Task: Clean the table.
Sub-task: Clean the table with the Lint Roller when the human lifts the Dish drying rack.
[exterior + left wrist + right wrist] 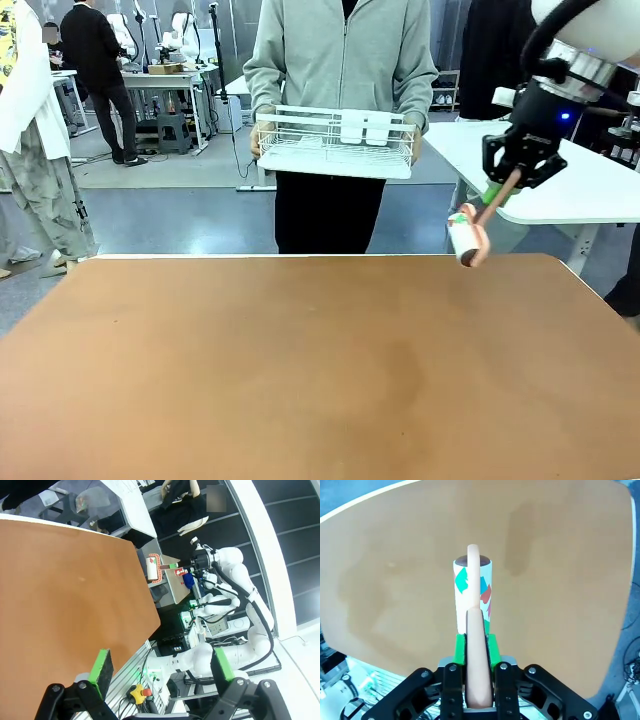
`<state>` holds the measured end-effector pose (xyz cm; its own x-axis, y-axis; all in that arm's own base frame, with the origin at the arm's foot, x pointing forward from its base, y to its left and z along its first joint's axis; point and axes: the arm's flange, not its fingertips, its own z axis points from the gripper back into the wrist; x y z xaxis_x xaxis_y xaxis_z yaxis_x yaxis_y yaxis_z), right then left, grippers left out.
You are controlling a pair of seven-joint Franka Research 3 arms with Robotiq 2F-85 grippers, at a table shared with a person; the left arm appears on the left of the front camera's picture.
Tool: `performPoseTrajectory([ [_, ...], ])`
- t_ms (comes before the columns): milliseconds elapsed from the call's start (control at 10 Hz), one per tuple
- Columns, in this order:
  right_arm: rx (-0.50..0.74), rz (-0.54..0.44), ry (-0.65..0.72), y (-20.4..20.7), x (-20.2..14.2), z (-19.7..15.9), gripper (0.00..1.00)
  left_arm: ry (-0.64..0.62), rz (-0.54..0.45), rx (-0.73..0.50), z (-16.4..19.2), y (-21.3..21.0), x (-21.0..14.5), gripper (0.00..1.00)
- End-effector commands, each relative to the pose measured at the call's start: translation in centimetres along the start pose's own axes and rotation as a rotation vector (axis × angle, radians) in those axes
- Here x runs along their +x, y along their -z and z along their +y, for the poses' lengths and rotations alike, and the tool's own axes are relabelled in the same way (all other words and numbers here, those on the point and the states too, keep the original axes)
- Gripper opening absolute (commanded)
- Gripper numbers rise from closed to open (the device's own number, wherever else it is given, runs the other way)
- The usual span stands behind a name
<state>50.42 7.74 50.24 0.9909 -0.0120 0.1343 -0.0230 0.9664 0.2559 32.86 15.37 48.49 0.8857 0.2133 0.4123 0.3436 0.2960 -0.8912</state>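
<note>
Large reddish-brown matte surface [300,380] with a thin pale edge. The right hand [503,188] is clamped on the peach handle of a white lint roller [467,240] at the surface's far right edge; contact cannot be told. The left hand [162,665], green pads apart, hangs above the surface's edge. Beyond the surface's far edge a grey-jacketed person [340,50] holds a white wire rack [335,140]; a white-topped table [580,190] stands past the surface's far right corner.

Your front view cuts off the bench [300,380] at 3, 6 and 9 o'clock, and the person [340,60] above the shoulders at 12. The handle end of the lint roller [470,595] shows past the pads of your right hand [475,645]; its print is unreadable.
</note>
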Motion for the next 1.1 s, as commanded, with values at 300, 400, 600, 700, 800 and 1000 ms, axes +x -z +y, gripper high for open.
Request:
performPoseTrajectory([
  [300, -0.036, 0.01, -0.006, -0.04, -0.16, -0.67, 0.21, 0.014, -0.01, -0.025, -0.2, -0.15, -0.08, 1.0],
  [400, -0.036, 0.01, -0.006, -0.04, -0.16, -0.67, 0.21, 0.014, -0.01, -0.025, -0.2, -0.15, -0.08, 1.0],
  [600, -0.036, 0.01, -0.006, -0.04, -0.16, -0.67, 0.21, 0.014, -0.01, -0.025, -0.2, -0.15, -0.08, 1.0],
  [700, -0.036, 0.01, -0.006, -0.04, -0.16, -0.67, 0.21, 0.014, -0.01, -0.025, -0.2, -0.15, -0.08, 1.0],
  [800, -0.036, 0.01, -0.006, -0.04, -0.16, -0.67, 0.21, 0.014, -0.01, -0.025, -0.2, -0.15, -0.08, 1.0],
  [1000, -0.036, 0.01, -0.006, -0.04, -0.16, -0.67, 0.21, 0.014, -0.01, -0.025, -0.2, -0.15, -0.08, 1.0],
])
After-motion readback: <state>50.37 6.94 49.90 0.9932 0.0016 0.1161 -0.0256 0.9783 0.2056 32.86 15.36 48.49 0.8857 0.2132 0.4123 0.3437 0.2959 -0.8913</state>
